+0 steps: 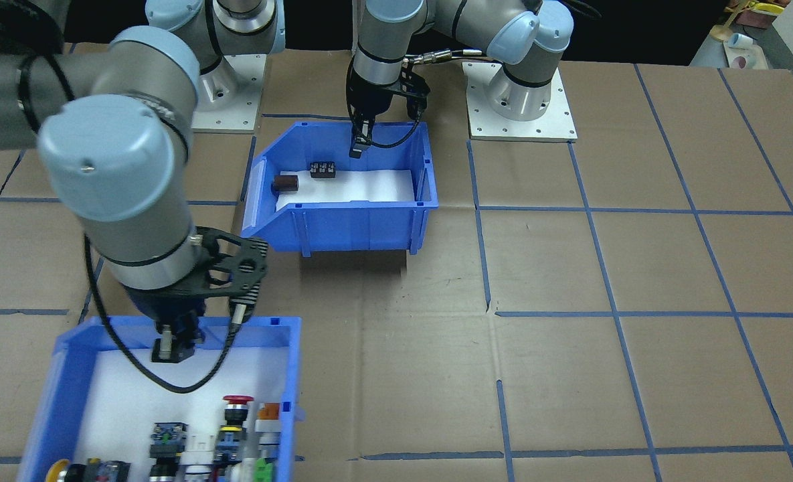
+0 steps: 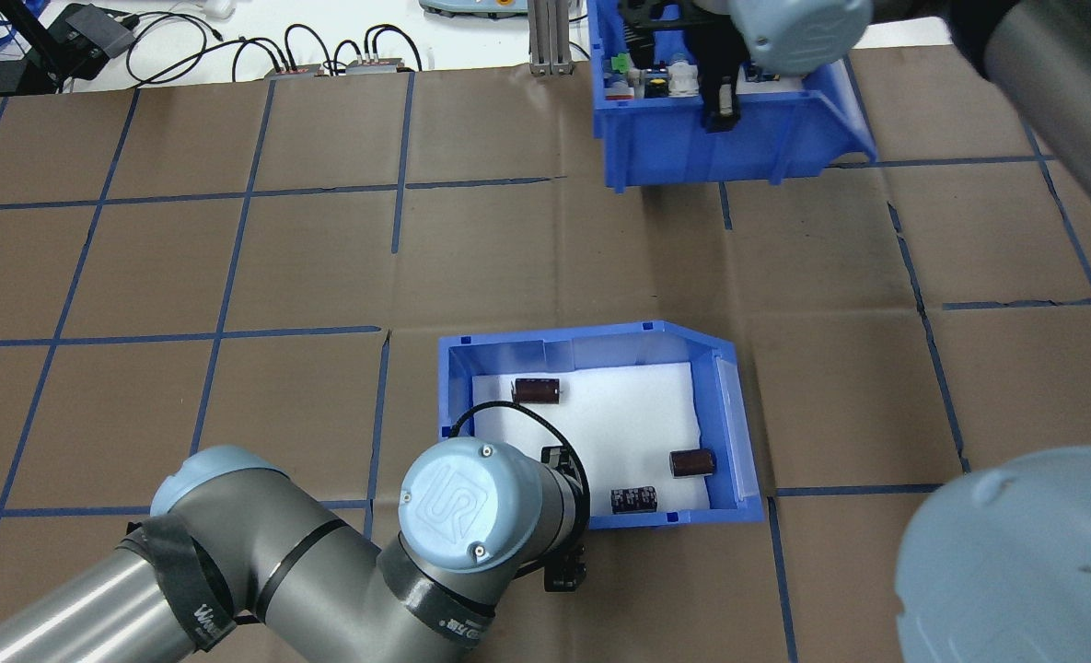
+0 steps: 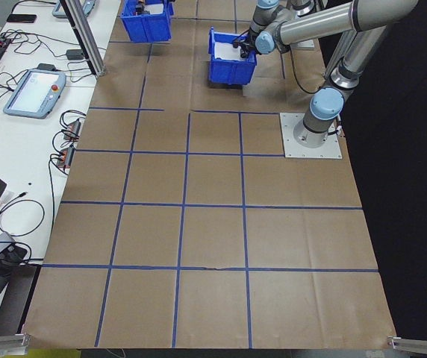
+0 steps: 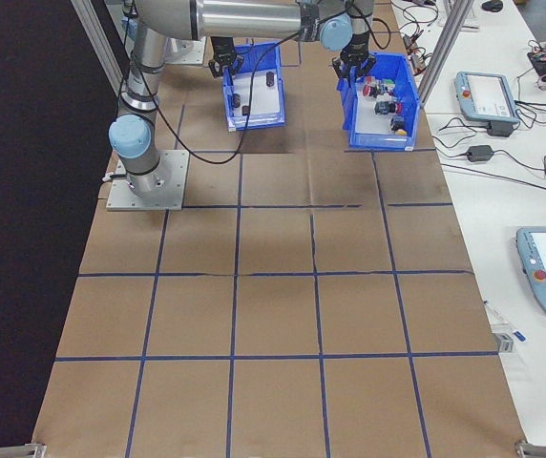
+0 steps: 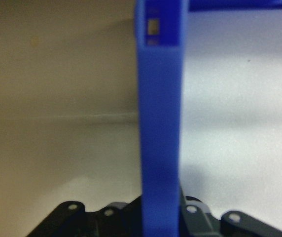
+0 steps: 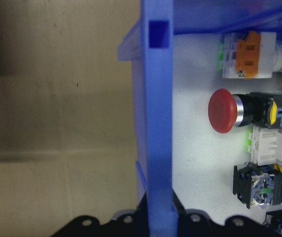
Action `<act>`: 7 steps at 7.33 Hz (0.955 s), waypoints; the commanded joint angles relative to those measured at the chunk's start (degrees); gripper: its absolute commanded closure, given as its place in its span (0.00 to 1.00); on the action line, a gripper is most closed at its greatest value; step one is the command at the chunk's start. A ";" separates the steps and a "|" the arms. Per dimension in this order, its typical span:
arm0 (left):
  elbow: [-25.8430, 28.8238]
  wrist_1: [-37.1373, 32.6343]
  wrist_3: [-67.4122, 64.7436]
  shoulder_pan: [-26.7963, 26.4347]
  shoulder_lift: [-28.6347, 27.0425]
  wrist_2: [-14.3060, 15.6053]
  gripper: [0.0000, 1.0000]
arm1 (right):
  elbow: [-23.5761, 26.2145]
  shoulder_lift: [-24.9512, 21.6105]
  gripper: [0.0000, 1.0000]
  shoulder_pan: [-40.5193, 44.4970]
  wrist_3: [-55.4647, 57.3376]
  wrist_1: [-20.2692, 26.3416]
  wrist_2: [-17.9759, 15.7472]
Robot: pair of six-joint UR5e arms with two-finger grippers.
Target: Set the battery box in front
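The left hand (image 1: 358,148) is clamped on the rear wall of the battery box (image 1: 342,221), one finger either side. The box hangs near the robot's base above the worktop (image 1: 637,268), its few batteries (image 2: 692,462) on white foam. The right hand (image 1: 170,348) likewise grips the switch bin (image 1: 282,375) wall. The grasp looks made; next, I judge, comes carrying the box forward without tilting.

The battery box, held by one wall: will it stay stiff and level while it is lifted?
The battery box looks like rigid plastic, so it probably will not bend. It holds only a few batteries, so it is probably light. Gripped by the left gripper at one wall, it may tilt, and the round batteries could roll.
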 commanded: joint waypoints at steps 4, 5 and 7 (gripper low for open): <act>9.68 -15.24 18.16 16.22 -0.86 -0.38 1.00 | 10.65 -6.88 0.96 -14.59 -12.91 -0.36 0.31; 11.70 -16.22 21.42 18.69 -2.34 -0.47 1.00 | 13.46 -8.29 0.96 -16.18 -14.77 -0.89 0.49; 18.71 -16.23 25.92 22.04 -9.18 -0.47 1.00 | 16.90 -9.79 0.96 -17.77 -17.58 -1.15 0.49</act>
